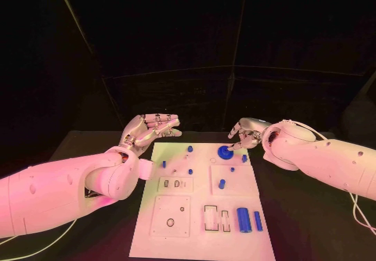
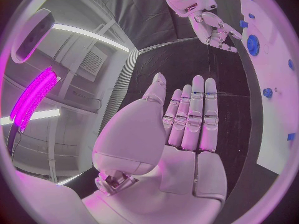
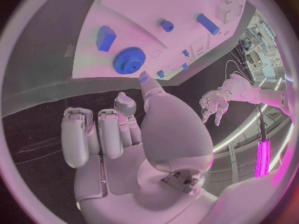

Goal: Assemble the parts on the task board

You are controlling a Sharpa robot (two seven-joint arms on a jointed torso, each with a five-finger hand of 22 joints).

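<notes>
The left hand (image 1: 151, 130) has its fingers (image 2: 194, 115) stretched out straight and side by side, thumb set apart, with nothing in its palm; it hangs over the black table (image 1: 313, 217) just beyond the far left corner of the task board (image 1: 205, 239), not touching it. The right hand (image 1: 246, 134) has its fingers (image 3: 88, 134) curled inward toward the palm, and they grasp nothing that can be seen; it sits at the far right corner of the board, just beside a blue gear (image 1: 225, 153) that lies flat on the board there. In the right wrist view the gear (image 3: 129, 60) lies close ahead of the thumb, apart from it, with a blue block (image 3: 105, 38) just beside the gear. Other small blue pieces are scattered on the far half of the board: a small round part (image 1: 189, 148) near the far edge and a short peg (image 1: 221, 184) standing on the raised right-hand plate. On the near half, a large blue cylinder (image 1: 244, 219) lies beside a thinner blue rod (image 1: 258, 221), both next to the rectangular slots (image 1: 217, 218). A white square plate with a round hole (image 1: 171, 216) sits at the near left.
</notes>
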